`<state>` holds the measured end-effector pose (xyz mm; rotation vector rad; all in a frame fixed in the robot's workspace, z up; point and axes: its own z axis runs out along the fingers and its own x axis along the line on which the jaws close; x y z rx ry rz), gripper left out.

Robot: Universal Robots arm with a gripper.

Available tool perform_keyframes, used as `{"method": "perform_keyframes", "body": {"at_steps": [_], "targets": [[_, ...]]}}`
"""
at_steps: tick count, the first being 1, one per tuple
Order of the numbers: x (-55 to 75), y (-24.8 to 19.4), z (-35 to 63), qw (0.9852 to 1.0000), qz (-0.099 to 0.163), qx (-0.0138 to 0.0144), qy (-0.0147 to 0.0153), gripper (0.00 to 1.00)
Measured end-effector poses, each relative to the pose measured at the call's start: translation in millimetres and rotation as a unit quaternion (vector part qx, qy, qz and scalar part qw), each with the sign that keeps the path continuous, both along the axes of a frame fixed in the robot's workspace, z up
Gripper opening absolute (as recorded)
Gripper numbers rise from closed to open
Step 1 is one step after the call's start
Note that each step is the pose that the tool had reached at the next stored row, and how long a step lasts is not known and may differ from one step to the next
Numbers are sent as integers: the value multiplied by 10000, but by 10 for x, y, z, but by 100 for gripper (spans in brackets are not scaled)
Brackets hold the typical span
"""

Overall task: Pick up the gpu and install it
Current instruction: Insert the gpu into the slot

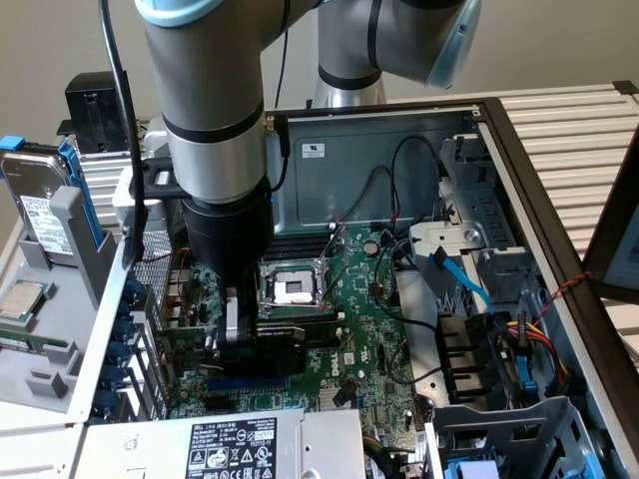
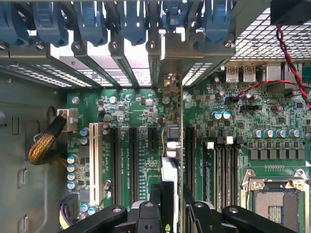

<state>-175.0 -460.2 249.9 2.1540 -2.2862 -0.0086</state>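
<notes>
The black two-finger gripper (image 2: 173, 196) is closed part-way on the gpu (image 2: 170, 174), a small green circuit card with a black cooler shroud and a silver end bracket, clamping it across its thickness. The card stands on edge directly beneath the gripper, over the large green motherboard (image 2: 141, 111); whether it touches a slot cannot be told. Its long axis runs parallel to the long black expansion slots (image 2: 132, 160), with the bracket end toward the blue plastic rear latches (image 2: 97, 24).

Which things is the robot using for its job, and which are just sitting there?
For the job:
- gpu, gripped by the fingers
- motherboard, which has the slots

Just lying about:
- hard drive
- loose processor chip
- blue cable
- power supply
</notes>
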Motion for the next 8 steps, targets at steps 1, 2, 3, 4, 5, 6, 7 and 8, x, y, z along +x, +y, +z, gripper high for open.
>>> {"method": "perform_keyframes", "body": {"at_steps": [1,2,3,4,5,6,7,8], "targets": [[0,1,0,10000,0,0,0,27],[-1,5,1,10000,0,-1,0,27],[-1,5,0,10000,0,0,0,27],[-2,5,0,10000,1,0,0,27],[-2,5,0,10000,1,0,0,27],[-3,5,0,10000,0,-1,1,27],[-3,5,0,10000,0,-4,0,27],[-5,6,0,10000,0,-8,0,27]]}}
